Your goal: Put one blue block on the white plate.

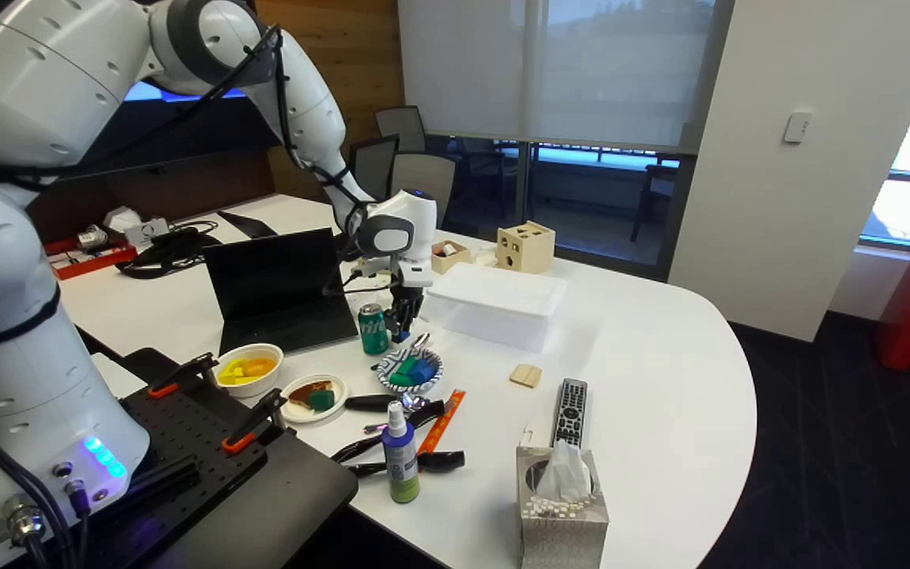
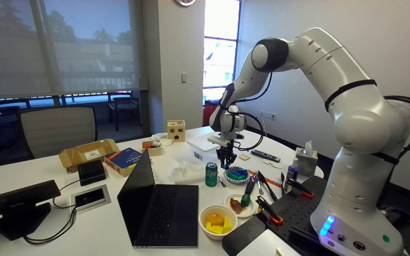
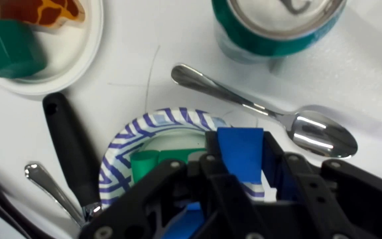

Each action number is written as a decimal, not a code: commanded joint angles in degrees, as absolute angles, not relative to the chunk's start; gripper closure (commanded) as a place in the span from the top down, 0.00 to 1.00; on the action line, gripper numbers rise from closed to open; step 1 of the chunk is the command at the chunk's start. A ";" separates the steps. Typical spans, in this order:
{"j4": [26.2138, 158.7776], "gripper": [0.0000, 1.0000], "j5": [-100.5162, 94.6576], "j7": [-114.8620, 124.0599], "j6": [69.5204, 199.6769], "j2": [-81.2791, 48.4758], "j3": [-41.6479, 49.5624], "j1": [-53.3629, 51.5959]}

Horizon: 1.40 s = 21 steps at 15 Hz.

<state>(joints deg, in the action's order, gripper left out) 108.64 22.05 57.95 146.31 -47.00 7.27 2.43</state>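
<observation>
My gripper [image 3: 240, 146] is shut on a blue block [image 3: 242, 159], one finger on each side. The held block hangs above the right edge of a blue-and-white patterned bowl [image 3: 116, 149]. It also shows small under the gripper in both exterior views [image 1: 402, 337] [image 2: 224, 166]. The bowl holds green blocks [image 3: 144, 164] and another blue block [image 3: 184, 225], partly hidden by the gripper. The white plate [image 3: 66, 49] is at the upper left in the wrist view, and also shows in both exterior views [image 1: 295, 412] [image 2: 250, 212]. On it lie a toy steak [image 3: 50, 11] and a green block [image 3: 15, 49].
A green soda can [image 3: 277, 46] stands close to the gripper, with a spoon [image 3: 317, 132] beside the bowl. Black-handled utensils [image 3: 70, 146] lie between bowl and plate. An open laptop [image 2: 171, 213], a bowl with yellow items [image 2: 205, 227] and a clear plastic box [image 1: 494, 320] stand around.
</observation>
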 commanded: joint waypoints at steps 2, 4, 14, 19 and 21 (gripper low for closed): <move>115.99 0.08 25.87 58.80 143.04 -40.95 4.09 2.87; 119.50 0.08 28.60 59.20 143.78 -39.82 2.75 2.81; 129.47 0.08 36.28 63.59 149.60 -40.28 3.83 0.01; 129.85 0.08 35.93 64.80 149.33 -40.93 4.37 0.28; 130.11 0.08 36.31 64.44 149.16 -41.13 4.21 0.88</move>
